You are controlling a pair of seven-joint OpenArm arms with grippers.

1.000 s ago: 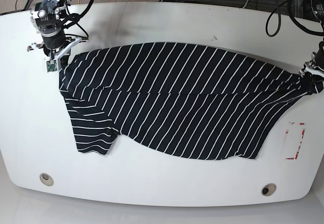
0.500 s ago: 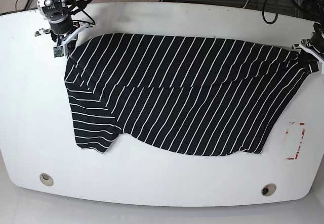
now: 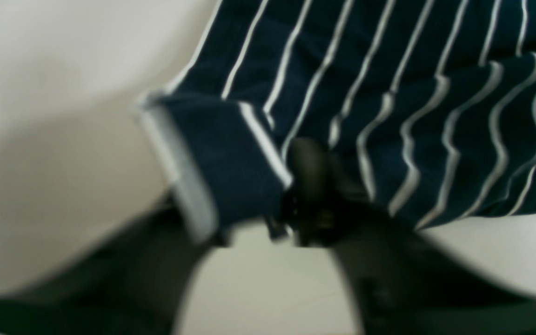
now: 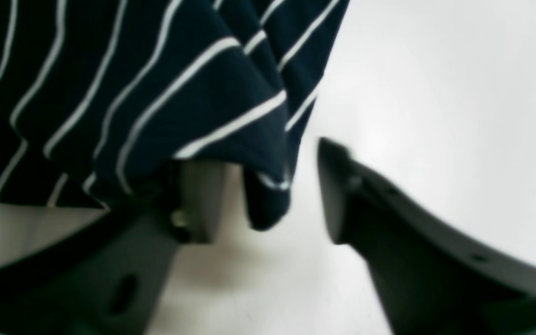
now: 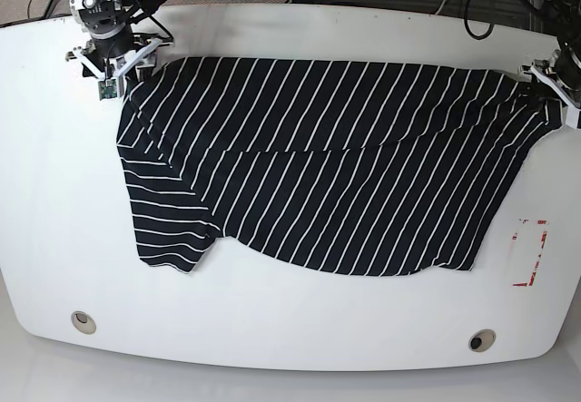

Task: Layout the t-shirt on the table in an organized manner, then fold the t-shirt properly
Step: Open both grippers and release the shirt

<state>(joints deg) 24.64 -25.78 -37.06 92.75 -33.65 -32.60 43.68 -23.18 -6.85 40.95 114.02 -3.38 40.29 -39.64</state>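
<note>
One shirt [image 5: 327, 166], one counter [image 5: 290, 329], two sets of fingers, two grommets and one sticker are showing.

The right fingers [image 4: 272, 195] are standing parted, with a clear gap between the two. A hanging corner of the shirt [image 4: 156, 93] is drooping into that gap and draping over one finger [image 4: 198, 204]; the other finger [image 4: 338, 190] is sitting apart from the cloth, so nothing is being pinched. In the base view these fingers [image 5: 113, 66] are hovering at the shirt's 10 o'clock corner.

The left fingers [image 3: 258, 218] are blurred. A hemmed corner of the shirt [image 3: 389, 93], with its pale edge band, is lying between and over them, and one dark fingertip [image 3: 307, 172] is pressing against the cloth. They are slightly parted, not clamping. In the base view they [image 5: 556, 80] are sitting at the shirt's 2 o'clock corner.

The shirt is lying spread wide across the counter's middle, black with thin white diagonal stripes. Its far edge is running nearly straight between the two arms. A sleeve is sticking out toward 7 o'clock, and a fold line is crossing the body.

One grommet [image 5: 83, 320] is sitting at the counter's 7 o'clock, the other [image 5: 481, 339] at 5 o'clock. The red-and-white sticker [image 5: 528, 252] is lying at 4 o'clock, just beside the shirt.
</note>
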